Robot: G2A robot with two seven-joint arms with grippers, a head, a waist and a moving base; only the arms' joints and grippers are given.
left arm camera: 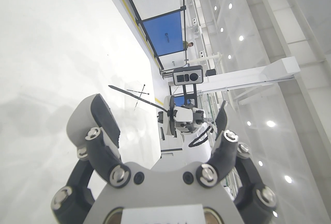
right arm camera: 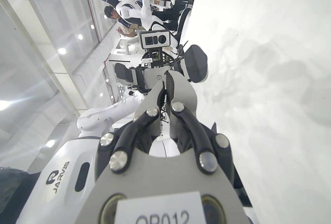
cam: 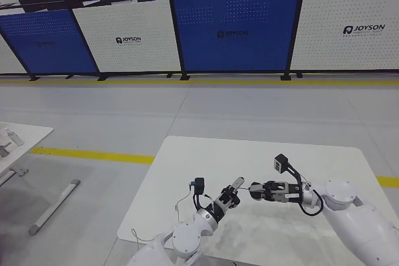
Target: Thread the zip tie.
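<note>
A thin black zip tie (left arm camera: pixel 134 97) sticks out of my right gripper (left arm camera: pixel 169 113), which is shut on one end of it. Its free, pointed end reaches toward my left gripper (left arm camera: pixel 161 108). That gripper is open, and its black-padded fingers (left arm camera: pixel 103 116) hold nothing. From the top, both grippers hover close together over the middle of the white table (cam: pixel 186 199), the left gripper (cam: pixel 237 183) facing the right gripper (cam: pixel 255 191), with the zip tie (cam: pixel 247 188) bridging the small gap. In the right wrist view my right gripper (right arm camera: pixel 165 81) is pressed shut, and the open left gripper (right arm camera: pixel 160 68) sits just beyond it.
The table's front-left edge (cam: pixel 136 226) lies near the left arm. A second white table (cam: pixel 13 143) with small parts stands at the far left, and a grey bar (cam: pixel 53 206) lies on the floor between the tables.
</note>
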